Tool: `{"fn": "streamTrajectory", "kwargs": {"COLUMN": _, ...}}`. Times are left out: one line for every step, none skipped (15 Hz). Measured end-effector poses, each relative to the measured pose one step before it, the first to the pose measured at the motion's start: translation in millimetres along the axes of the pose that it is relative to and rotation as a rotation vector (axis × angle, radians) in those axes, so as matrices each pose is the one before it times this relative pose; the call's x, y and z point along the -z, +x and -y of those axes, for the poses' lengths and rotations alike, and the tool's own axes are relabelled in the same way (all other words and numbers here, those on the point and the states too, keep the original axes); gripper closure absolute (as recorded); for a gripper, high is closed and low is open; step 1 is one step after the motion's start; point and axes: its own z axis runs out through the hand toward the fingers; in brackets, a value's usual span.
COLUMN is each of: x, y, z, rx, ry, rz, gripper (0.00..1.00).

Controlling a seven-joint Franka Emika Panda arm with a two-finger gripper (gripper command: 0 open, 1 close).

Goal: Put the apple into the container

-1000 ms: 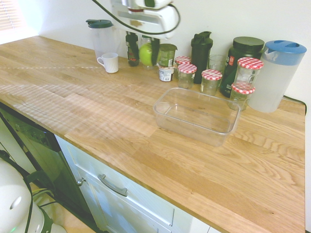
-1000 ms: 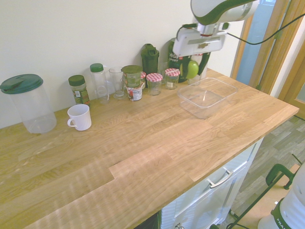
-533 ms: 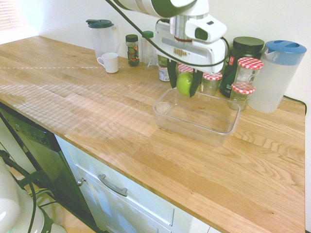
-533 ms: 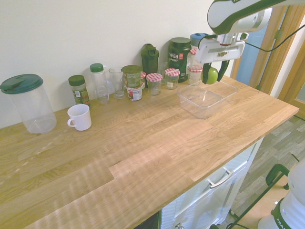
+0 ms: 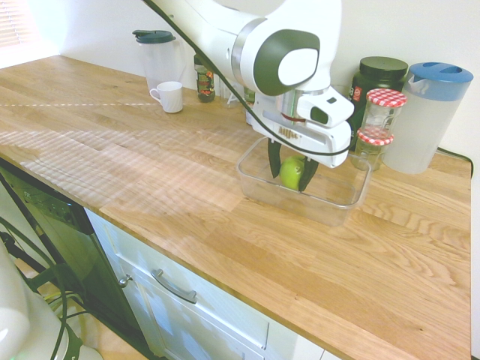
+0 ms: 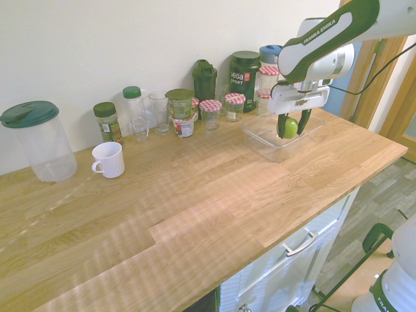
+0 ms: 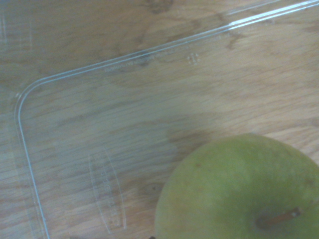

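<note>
One apple [image 5: 291, 172], clamped between the two dark fingers of the gripper [image 5: 292, 177]: jaws closed on its sides, pointing straight down. Apple hangs inside the container [image 5: 259, 182], below rim level, over the clear floor; can't tell if it touches the bottom. Wrist view: apple [image 7: 239, 191] with stem up, over the tub's base near one rounded corner [image 7: 27, 94]; embossed marks in the plastic, unreadable.

Left to right, first exterior view:
- green-lidded pitcher [image 5: 155, 52] at the wall, white mug [image 5: 169, 97] just in front of it
- dark spice jar [image 5: 202, 79], partly behind the arm
- container mid-counter with the gripper in it
- black tub [image 5: 373, 86] behind, label hidden here
- two red-checked-lid jars [image 5: 380, 120], one stacked on the other
- blue-lidded pitcher [image 5: 424, 116] far right

Worktop [image 5: 150, 172] is wood plank.

Writing, second exterior view:
- "FRANKA EMIKA" on the arm link [image 6: 325, 29]
- "vega" on the black tub [image 6: 244, 78], a second line beneath it too small to read
- other labels too small

In that view the apple [image 6: 290, 127] sits between the fingers [image 6: 282, 125] inside the container [image 6: 260, 133], toward its right half.
</note>
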Motion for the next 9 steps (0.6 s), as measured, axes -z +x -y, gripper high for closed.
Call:
{"fn": "streamTrajectory", "kwargs": {"x": -4.45, "y": 0.24, "z": 2.47, "rx": 0.00346, "ry": -0.00313, "rz": 0.00108, "gripper": 0.00}}
{"fn": "streamTrajectory", "kwargs": {"x": -0.56, "y": 0.35, "z": 2.14, "rx": 0.00279, "ry": -0.00038, "rz": -0.00066, "gripper": 0.00}}
{"fn": "streamTrajectory", "kwargs": {"x": 2.01, "y": 0.43, "z": 1.91, "rx": 0.00137, "ry": 0.00410, "rz": -0.00192, "gripper": 0.00}}
{"fn": "streamTrajectory", "kwargs": {"x": 2.15, "y": 0.55, "z": 1.43, "rx": 0.00185, "ry": 0.00255, "rz": -0.00209, "gripper": 0.00}}
{"fn": "streamTrajectory", "kwargs": {"x": 0.83, "y": -0.12, "z": 0.73, "rx": 0.00208, "ry": 0.00050, "rz": -0.00041, "gripper": 0.00}}
{"fn": "streamTrajectory", "kwargs": {"x": -0.22, "y": -1.17, "z": 1.11, "rx": 0.00349, "ry": -0.00132, "rz": 0.00182, "gripper": 0.00}}
{"fn": "streamTrajectory", "kwargs": {"x": -0.08, "y": -0.85, "z": 0.81, "rx": 0.00251, "ry": -0.00082, "rz": 0.00116, "gripper": 0.00}}
{"fn": "streamTrajectory", "kwargs": {"x": 0.10, "y": -0.80, "z": 1.00, "rx": 0.00264, "ry": 0.00021, "rz": -0.00009, "gripper": 0.00}}
{"fn": "streamTrajectory", "kwargs": {"x": -0.01, "y": -0.84, "z": 1.05, "rx": 0.00261, "ry": 0.00006, "rz": 0.00007, "gripper": 0.00}}
